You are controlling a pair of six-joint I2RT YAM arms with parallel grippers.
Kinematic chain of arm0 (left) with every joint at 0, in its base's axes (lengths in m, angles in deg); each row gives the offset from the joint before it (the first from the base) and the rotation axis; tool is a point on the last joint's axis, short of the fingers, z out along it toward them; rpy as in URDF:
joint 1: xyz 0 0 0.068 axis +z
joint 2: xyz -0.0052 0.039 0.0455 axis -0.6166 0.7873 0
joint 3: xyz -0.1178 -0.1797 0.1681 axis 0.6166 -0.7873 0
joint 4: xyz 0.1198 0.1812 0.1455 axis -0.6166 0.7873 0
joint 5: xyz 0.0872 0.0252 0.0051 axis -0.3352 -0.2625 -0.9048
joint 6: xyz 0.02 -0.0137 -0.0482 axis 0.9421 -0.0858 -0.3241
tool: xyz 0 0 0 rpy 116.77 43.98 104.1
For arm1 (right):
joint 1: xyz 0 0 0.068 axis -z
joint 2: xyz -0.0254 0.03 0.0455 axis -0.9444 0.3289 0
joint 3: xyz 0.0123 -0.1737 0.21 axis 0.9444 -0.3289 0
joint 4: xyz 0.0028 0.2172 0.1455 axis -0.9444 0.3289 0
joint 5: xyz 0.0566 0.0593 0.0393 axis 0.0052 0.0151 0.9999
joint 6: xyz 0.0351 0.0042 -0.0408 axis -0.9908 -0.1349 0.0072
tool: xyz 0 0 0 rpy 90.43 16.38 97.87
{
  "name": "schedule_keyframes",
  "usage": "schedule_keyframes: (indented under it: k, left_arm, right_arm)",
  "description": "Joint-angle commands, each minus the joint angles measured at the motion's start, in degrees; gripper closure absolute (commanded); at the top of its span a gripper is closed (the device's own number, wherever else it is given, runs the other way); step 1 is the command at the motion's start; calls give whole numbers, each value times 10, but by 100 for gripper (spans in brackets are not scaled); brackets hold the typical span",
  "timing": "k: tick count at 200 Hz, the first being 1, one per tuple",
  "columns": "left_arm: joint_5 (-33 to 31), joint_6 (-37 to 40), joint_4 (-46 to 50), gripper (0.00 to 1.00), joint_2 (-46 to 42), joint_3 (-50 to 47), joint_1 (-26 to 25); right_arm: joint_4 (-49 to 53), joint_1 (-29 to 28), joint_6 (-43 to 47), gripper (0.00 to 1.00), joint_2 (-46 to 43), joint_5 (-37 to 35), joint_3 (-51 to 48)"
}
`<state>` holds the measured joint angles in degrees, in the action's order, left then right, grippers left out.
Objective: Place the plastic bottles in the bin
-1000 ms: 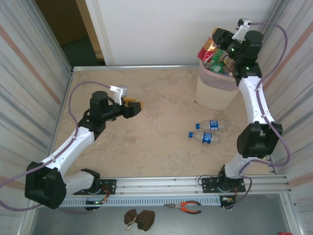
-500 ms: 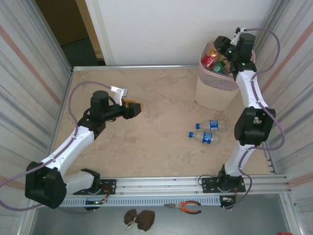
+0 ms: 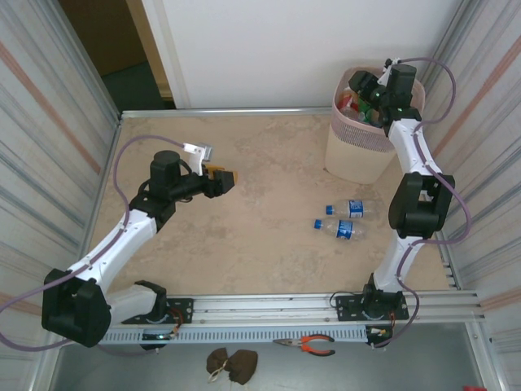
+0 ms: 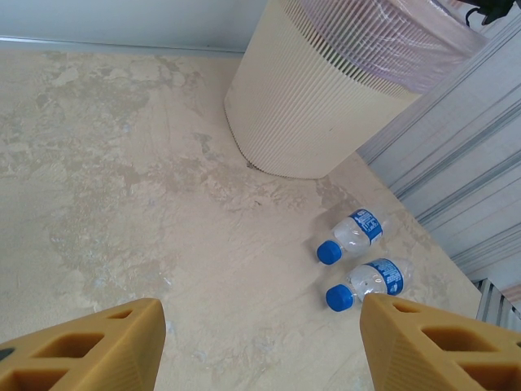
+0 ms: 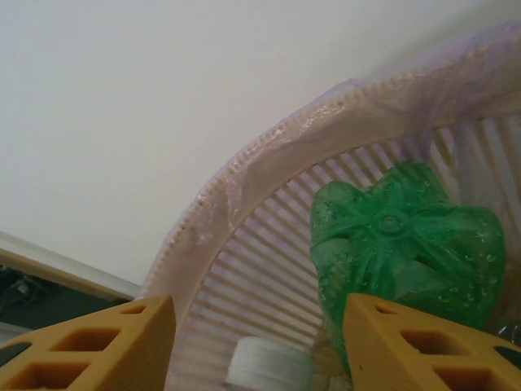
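Plastic bottles (image 3: 352,208) with blue caps and blue labels lie on the table (image 3: 269,252), two of them side by side, right of the middle of the top picture. Just above them, in the upper right, stands the pink bin (image 3: 358,155). The right arm (image 3: 417,208) stands tall along the right side and bends over at the top, so the right gripper (image 3: 364,85) hangs over the open bin. In its own camera the right gripper (image 5: 256,350) has its yellow fingers (image 5: 89,346) apart, with nothing between them. A green bottle (image 5: 403,252) sits inside the bin, bottom end toward the camera, right by the right-hand finger, and a white cap (image 5: 269,365) peeks up at the lower edge. The left arm (image 3: 122,236) slants from the lower left corner up toward the middle. Its left gripper (image 3: 225,179) points right, above the bare table and well away from the bottles. Its fingers (image 4: 89,350) are wide apart and hold nothing.
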<state>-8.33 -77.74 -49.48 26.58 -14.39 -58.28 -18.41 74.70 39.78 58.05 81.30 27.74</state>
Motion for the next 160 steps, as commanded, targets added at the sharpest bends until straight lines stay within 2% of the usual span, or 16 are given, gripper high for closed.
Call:
schedule_keyframes:
  k: [1, 45, 76, 128, 160]
  left_arm:
    - [13, 6, 0, 35, 2, 11, 5]
    - [12, 1, -6, 35, 2, 12, 5]
    - [12, 2, -5, 35, 3, 16, 5]
    - [15, 2, -3, 35, 3, 17, 6]
    - [15, -4, -10, 36, 5, 11, 6]
  right_arm:
    - [60, 11, 23, 38, -12, -10, 12]
    - [113, 10, 60, 36, -33, 2, 71]
    - [114, 2, 68, 39, -45, 18, 74]
    - [155, -24, 67, 57, -47, 107, 71]
    - [167, -38, 70, 71, -82, 83, -22]
